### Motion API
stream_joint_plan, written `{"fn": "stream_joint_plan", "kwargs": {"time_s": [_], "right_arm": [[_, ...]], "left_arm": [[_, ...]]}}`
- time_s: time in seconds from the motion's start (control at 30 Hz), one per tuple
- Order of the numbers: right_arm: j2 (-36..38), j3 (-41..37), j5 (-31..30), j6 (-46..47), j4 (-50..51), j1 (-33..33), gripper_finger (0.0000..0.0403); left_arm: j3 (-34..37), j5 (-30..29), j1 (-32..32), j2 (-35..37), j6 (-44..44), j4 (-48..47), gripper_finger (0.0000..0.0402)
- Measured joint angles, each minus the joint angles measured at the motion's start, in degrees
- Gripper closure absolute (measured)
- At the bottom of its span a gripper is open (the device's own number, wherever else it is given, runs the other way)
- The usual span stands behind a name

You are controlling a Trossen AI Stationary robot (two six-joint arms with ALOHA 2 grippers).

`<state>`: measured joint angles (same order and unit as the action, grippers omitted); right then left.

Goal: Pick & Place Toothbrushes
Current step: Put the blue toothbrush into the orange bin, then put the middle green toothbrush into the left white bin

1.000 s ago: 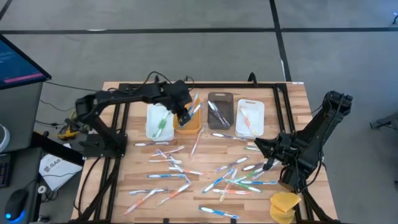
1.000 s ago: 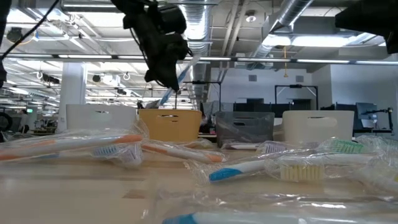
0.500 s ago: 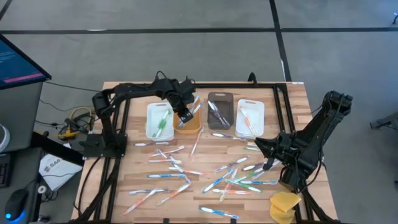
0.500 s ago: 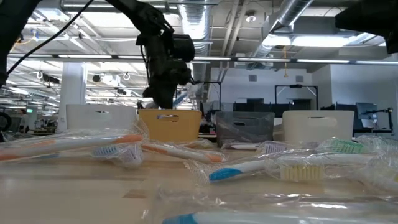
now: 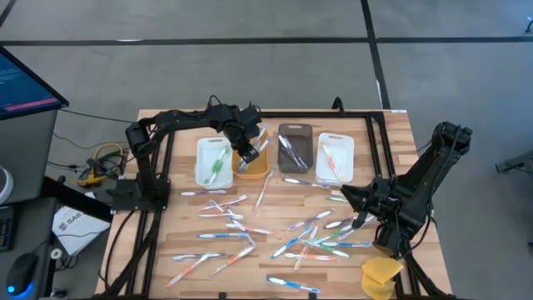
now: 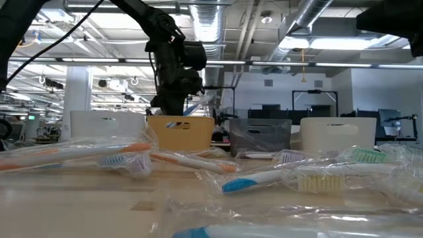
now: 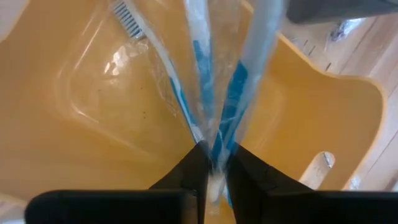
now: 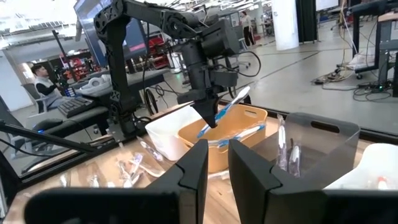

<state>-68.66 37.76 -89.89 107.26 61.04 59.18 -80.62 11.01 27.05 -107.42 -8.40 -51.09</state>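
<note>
My left gripper (image 5: 246, 154) hangs over the yellow bin (image 5: 252, 167), fingers pointing steeply down into it, shut on a clear-wrapped blue toothbrush (image 8: 227, 106). The toothbrush slants up out of the bin toward the grey bin (image 5: 293, 148). Another wrapped toothbrush (image 8: 244, 133) lies inside the yellow bin. Many more toothbrushes (image 5: 275, 233) lie scattered on the wooden table. My right gripper (image 5: 360, 220) waits level above the table's right side. Its fingers (image 8: 193, 168) stand a little apart with nothing between them. My left gripper pinches the wrapped blue toothbrush (image 7: 214, 146) between its two fingertips, near the toothbrush's lower end. The fingers come from above, pointing steeply down into the yellow bin (image 7: 93, 124). The toothbrush's long part sticks up at a slant over the bin's rim (image 6: 195, 104). Whether its lower end touches the bin's floor cannot be told.
Four bins stand in a row at the far side: white (image 5: 213, 161), yellow, grey, white (image 5: 335, 157), each with toothbrushes inside. A yellow sponge-like lump (image 5: 381, 275) lies at the near right corner. Wrapped toothbrushes (image 6: 277, 175) crowd the near table.
My left gripper has sunk toward the yellow bin and tipped steeper, carrying the blue toothbrush down with it. The toothbrush's lower end is now inside the bin, and its upper part still slants out above the rim.
</note>
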Motion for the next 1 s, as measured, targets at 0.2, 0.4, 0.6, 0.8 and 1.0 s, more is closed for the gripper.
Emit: {"fn": "stream_joint_plan", "kwargs": {"time_s": [0.2,0.4,0.6,0.8,1.0], "right_arm": [[0.0,0.0,0.0,-0.8,-0.5,0.0,0.0345],[0.0,0.0,0.0,-0.8,-1.3,0.0,0.0345],[0.0,0.0,0.0,-1.4,-1.8,0.0,0.0345],[0.0,0.0,0.0,-1.4,-1.8,0.0,0.0345],[0.0,0.0,0.0,-8.9,-4.4,0.0,0.0345]], "left_arm": [[0.0,0.0,-0.5,0.0,0.0,0.1,0.0342],[0.0,0.0,-1.8,0.0,0.0,0.1,0.0311],[0.0,-0.2,-2.8,0.0,0.0,0.3,0.0265],[0.1,-0.5,-2.6,2.3,0.3,0.6,0.0226],[0.1,-0.5,-2.9,11.3,2.0,3.1,0.0213]]}}
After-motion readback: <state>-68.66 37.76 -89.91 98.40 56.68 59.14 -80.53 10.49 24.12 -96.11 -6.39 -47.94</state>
